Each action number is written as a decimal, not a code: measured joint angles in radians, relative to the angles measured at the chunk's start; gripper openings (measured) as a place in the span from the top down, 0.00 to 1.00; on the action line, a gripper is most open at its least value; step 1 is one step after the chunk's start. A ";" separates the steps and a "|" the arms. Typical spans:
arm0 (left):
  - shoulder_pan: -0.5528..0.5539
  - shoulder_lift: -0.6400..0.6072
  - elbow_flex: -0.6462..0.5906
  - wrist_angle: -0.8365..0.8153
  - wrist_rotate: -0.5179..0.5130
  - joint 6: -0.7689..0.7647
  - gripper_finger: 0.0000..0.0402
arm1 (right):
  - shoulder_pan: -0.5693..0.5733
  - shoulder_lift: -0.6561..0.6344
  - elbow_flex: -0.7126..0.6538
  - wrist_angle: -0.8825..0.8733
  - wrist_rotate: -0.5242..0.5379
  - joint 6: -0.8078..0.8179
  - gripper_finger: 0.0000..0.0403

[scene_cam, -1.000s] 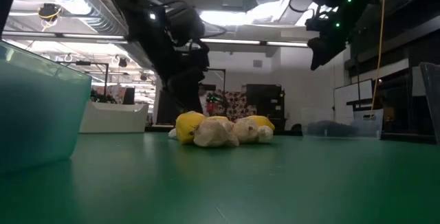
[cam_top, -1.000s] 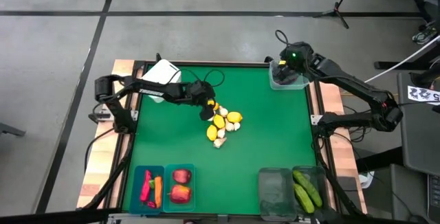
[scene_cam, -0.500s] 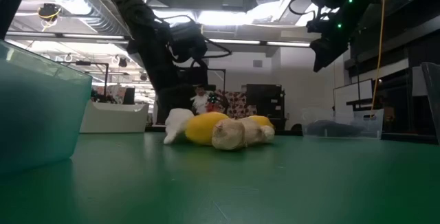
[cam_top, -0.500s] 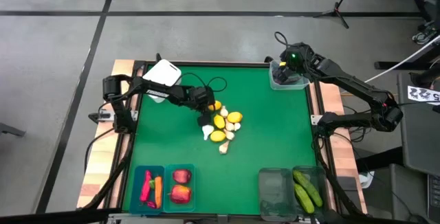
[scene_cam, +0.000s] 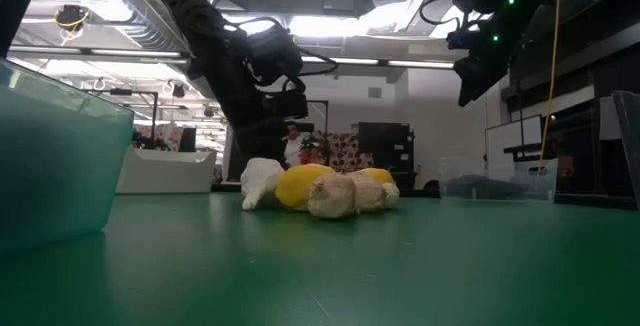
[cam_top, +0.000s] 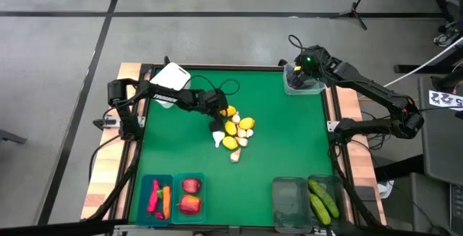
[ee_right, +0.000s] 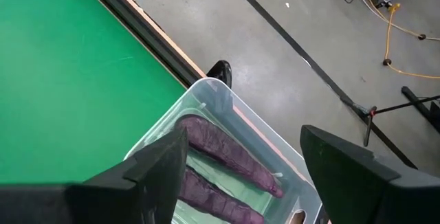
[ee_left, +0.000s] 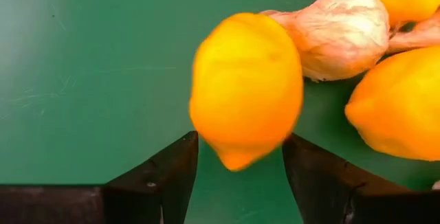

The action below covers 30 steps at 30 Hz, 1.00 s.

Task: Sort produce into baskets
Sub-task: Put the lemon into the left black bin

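A lemon at the edge of the mid-table pile sits between the left gripper's parted jaws, not visibly clamped, so the pick step is in hand and needs closure then lift, while the right gripper hangs released over the eggplant tub.

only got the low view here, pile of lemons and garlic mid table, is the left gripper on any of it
Observer: Left wrist view shows one lemon between the left gripper fingers, jaws not yet shut on it.
Operator: and the right arm
Observer: From above, the right gripper hangs over the clear tub at the table's far right corner.
Operator: anything in that tub
Observer: Two purple eggplants, seen by the right wrist camera.
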 joint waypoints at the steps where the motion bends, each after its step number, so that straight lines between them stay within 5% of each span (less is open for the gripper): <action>1: 0.003 0.000 0.000 -0.002 0.015 0.007 0.48 | 0.000 0.000 0.000 -0.001 -0.009 0.000 0.30; 7: 0.003 0.000 0.000 -0.037 0.148 0.099 0.45 | 0.000 0.000 0.000 -0.002 -0.056 0.000 0.30; 18: 0.049 -0.005 0.043 -0.129 0.129 -0.047 0.21 | 0.000 0.000 0.000 -0.002 -0.076 0.000 0.30; 30: 0.063 -0.006 0.192 -0.165 0.128 -0.126 0.19 | 0.000 0.000 0.000 -0.021 -0.076 0.000 0.30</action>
